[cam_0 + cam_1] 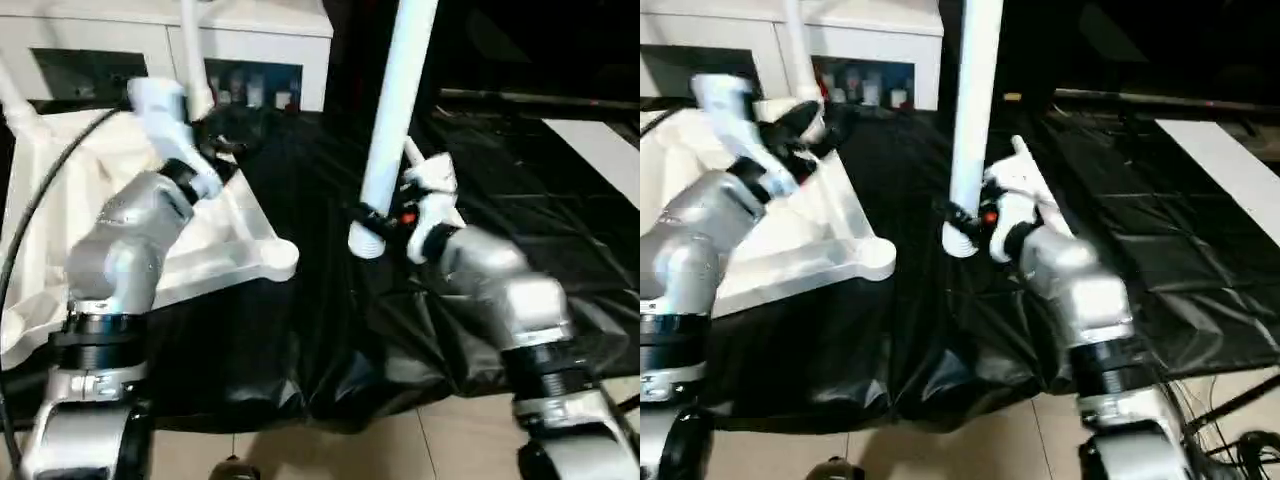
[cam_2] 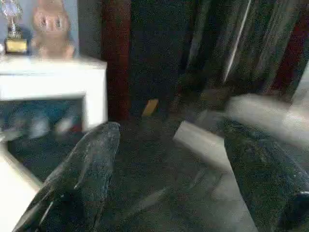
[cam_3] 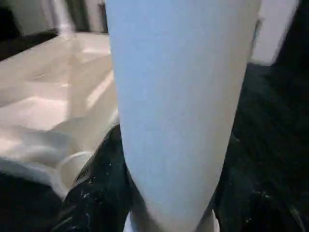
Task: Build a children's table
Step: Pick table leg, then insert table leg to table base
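We see two bulky forearms clad in brushed silver shells, each rounded and tapering toward the wrist. Below each shell sits a black ribbed collar ring, then a lighter silver joint housing. The wrists are white, blocky plastic parts with black bands between them. A thin black cable loops along the outside of the left forearm. The left end effector (image 1: 222, 140) has two black, rounded, matte fingers (image 2: 82, 179) with a faintly speckled surface. The right end effector (image 1: 372, 222) carries a small red-orange mark beside its black fingers.
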{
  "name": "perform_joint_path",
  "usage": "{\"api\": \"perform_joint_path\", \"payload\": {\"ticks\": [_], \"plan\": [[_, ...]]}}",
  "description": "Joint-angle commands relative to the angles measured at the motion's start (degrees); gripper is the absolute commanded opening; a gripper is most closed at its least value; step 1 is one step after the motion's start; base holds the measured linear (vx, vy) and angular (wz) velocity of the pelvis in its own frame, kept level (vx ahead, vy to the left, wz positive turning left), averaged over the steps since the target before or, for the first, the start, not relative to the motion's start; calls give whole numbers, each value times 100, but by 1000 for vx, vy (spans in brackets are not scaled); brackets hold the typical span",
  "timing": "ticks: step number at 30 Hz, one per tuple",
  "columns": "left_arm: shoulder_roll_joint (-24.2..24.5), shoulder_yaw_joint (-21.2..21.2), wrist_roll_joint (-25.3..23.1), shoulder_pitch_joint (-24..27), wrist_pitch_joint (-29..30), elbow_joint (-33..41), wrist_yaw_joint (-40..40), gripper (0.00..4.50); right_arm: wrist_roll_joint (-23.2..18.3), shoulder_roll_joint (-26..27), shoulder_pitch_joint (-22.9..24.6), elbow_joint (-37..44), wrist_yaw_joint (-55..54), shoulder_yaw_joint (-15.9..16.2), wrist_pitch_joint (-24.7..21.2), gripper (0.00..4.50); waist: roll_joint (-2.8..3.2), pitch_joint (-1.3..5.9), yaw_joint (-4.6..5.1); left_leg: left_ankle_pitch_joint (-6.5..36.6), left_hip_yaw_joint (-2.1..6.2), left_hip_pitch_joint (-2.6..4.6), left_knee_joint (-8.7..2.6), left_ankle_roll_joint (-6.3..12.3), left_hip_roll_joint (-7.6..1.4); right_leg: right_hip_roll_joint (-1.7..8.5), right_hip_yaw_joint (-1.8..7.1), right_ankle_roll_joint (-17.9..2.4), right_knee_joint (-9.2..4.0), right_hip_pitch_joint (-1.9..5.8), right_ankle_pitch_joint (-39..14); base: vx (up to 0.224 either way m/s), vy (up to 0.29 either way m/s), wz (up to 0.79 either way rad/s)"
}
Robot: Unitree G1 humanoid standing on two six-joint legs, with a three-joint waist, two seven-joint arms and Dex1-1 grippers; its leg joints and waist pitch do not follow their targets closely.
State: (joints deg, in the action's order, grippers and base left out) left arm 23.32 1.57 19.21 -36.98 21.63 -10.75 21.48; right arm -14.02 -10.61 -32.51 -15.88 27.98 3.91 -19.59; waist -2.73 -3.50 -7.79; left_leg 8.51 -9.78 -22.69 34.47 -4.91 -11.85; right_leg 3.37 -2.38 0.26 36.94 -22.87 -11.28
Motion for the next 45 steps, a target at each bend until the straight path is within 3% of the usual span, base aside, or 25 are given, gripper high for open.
{"api": "perform_joint_path", "payload": {"ticks": [1, 2, 3, 4, 5, 6, 7, 9, 12, 16, 17, 19, 22, 26, 32, 34, 37, 41, 45], "plan": [[65, 542, -668, 147, -352, -506, 326, 390, 159, 20, 70, -193, -80, -38, 489, 188, 125, 435, 61, 1422, 39, 174, -421, -461, -76, 357, 212, -592, -478, 206, -859, 0, 0, 0], [99, 704, -917, 163, -730, -795, 609, 390, 130, 99, 100, -291, 2, -99, 741, 188, 147, 440, 52, 1433, 43, 168, -422, -453, -75, 373, 218, -575, -480, 217, -930, 0, 0, 0], [167, 864, -1126, 155, -958, -1074, 809, 390, 31, 139, 129, -312, 90, -160, 668, 188, 168, 463, 57, 1429, 40, 186, -417, -477, -91, 382, 226, -624, -454, 211, -866, 0, 0, 0], [346, 1185, -1498, 121, -1315, -1461, 1047, 390, -39, 182, 174, -304, 127, -221, 672, 188, 227, 466, 43, 1413, 54, 186, -423, -417, -76, 363, 225, -650, -482, 205, -780, 0, 0, 0], [458, 1376, -1676, 97, -1459, -1661, 1171, 390, -56, 199, 197, -299, 118, -238, 677, 188, 211, 461, 56, 1466, 58, 181, -436, -416, -83, 359, 224, -641, -484, 210, -771, 0, 0, 0], [540, 1510, -1766, 83, -1504, -1799, 1311, 390, -53, 202, 215, -291, 106, -236, 685, 188, 237, 471, 76, 1534, 64, 191, -442, -452, -87, 358, 218, -691, -453, 211, -658, 0, 0, 0], [687, 1709, -1914, 85, -1670, -1990, 1560, 390, -94, 206, 275, -205, 186, -196, 679, 188, 312, 474, 87, 1539, 76, 192, -435, -504, -92, 373, 214, -816, -402, 219, -525, 0, 0, 0], [895, 1899, -1926, 116, -1665, -2232, 2040, 390, -105, 180, 407, -32, 312, -63, 695, 188, 309, 458, 121, 1668, 67, 195, -439, -471, -91, 366, 215, -923, -426, 217, -518, 0, 0, 0], [937, 1884, -1897, 98, -1728, -2383, 2263, 390, 30, 167, 486, -15, 245, 24, 837, 188, 304, 444, 155, 1693, 52, 183, -436, -430, -90, 383, 218, -1102, -417, 225, -580, 0, 0, 0], [840, 1517, -1702, -29, -1817, -2791, 2490, 390, -61, 191, 626, 86, 487, 60, 746, 188, 315, 419, 172, 1873, 42, 195, -437, -366, -82, 401, 235, -1050, -490, 206, -1208, 0, 0, 0], [822, 1462, -1648, -78, -1887, -2915, 2575, 361, -66, 195, 634, 101, 531, 62, 720, 188, 322, 422, 167, 1888, 50, 202, -442, -375, -94, 410, 235, -1049, -485, 201, -1246, 0, 0, 0], [799, 1271, -1371, -113, -1882, -2998, 2845, 354, -109, 201, 638, 140, 575, 56, 603, 188, 333, 422, 178, 1902, 62, 196, -456, -373, -99, 405, 230, -1053, -485, 199, -1262, 0, 0, 0], [759, 781, -669, -190, -1607, -2924, 3327, 328, -310, 192, 631, 246, 708, -32, 458, 188, 337, 429, 179, 1916, 50, 201, -445, -361, -104, 402, 227, -1245, -453, 187, -1013, 0, 0, 0], [848, 485, -410, -285, -1342, -3023, 3787, 299, -362, 127, 631, 280, 850, -33, 461, 188, 343, 421, 170, 1943, 43, 214, -447, -336, -99, 393, 224, -1261, -457, 182, -1031, 0, 0, 0], [1132, 856, -968, -244, -1633, -3316, 4005, 262, -337, 44, 656, 325, 1042, 33, 415, 188, 346, 413, 169, 1970, 54, 215, -469, -343, -109, 407, 241, -1109, -484, 184, -1219, 0, 0, 0], [1171, 1000, -1142, -243, -1725, -3422, 4054, 229, -342, 12, 644, 307, 1081, 70, 405, 188, 334, 418, 160, 1955, 55, 220, -471, -355, -123, 418, 240, -1137, -473, 180, -1186, 0, 0, 0], [1150, 995, -1227, -269, -1706, -3488, 4079, 225, -329, -2, 643, 305, 1115, 102, 392, 188, 344, 412, 147, 2004, 57, 220, -474, -372, -125, 424, 240, -1157, -473, 173, -1222, 0, 0, 0], [1134, 1076, -1422, -323, -1788, -3670, 4068, 182, -272, -36, 668, 311, 1176, 161, 388, 188, 317, 408, 151, 2014, 56, 215, -477, -356, -123, 425, 241, -1155, -487, 176, -1274, 0, 0, 0], [1151, 1187, -1619, -364, -1842, -3925, 3981, 149, -230, -60, 699, 323, 1244, 241, 385, 188, 326, 410, 145, 1962, 60, 210, -479, -345, -124, 433, 244, -1121, -489, 177, -1289, 0, 0, 0]]}}
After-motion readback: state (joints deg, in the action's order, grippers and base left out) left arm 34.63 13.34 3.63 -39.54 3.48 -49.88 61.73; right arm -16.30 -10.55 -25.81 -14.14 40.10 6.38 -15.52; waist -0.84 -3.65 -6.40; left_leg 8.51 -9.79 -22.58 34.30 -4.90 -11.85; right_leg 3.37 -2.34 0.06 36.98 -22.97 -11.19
